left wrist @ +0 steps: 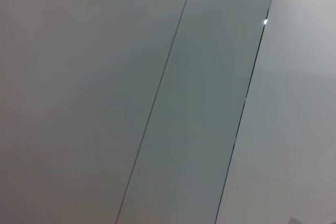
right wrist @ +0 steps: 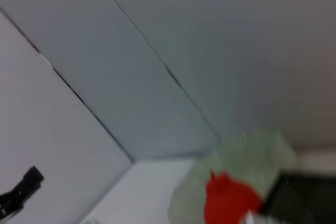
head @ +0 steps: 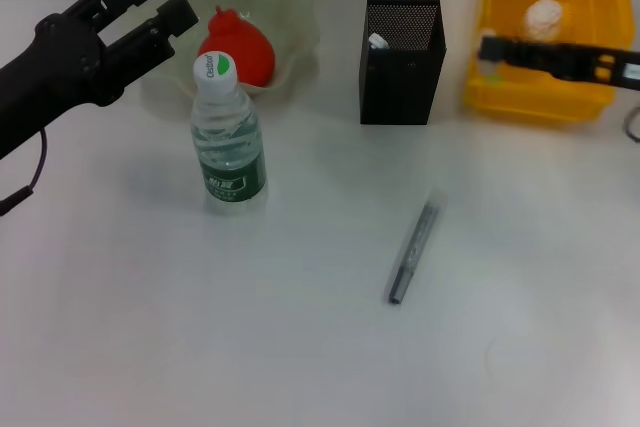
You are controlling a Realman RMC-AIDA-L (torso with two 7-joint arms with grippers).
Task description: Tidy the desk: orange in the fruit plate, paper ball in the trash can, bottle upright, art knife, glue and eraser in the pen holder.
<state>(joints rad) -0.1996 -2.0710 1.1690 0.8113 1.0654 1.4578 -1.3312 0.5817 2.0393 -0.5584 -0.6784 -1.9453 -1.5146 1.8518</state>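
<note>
The art knife (head: 413, 253) is lying flat on the table (head: 300, 347), in front of the pen holder (head: 401, 60): slim, stiff, probably light and slippery, best pinched across its middle. The left gripper (head: 152, 9) is hovering wide open beside the fruit plate (head: 295, 7); the right gripper is most likely holding something over the trash can (head: 540, 97). The bottle (head: 228, 137) is standing upright, its label unreadable.
</note>
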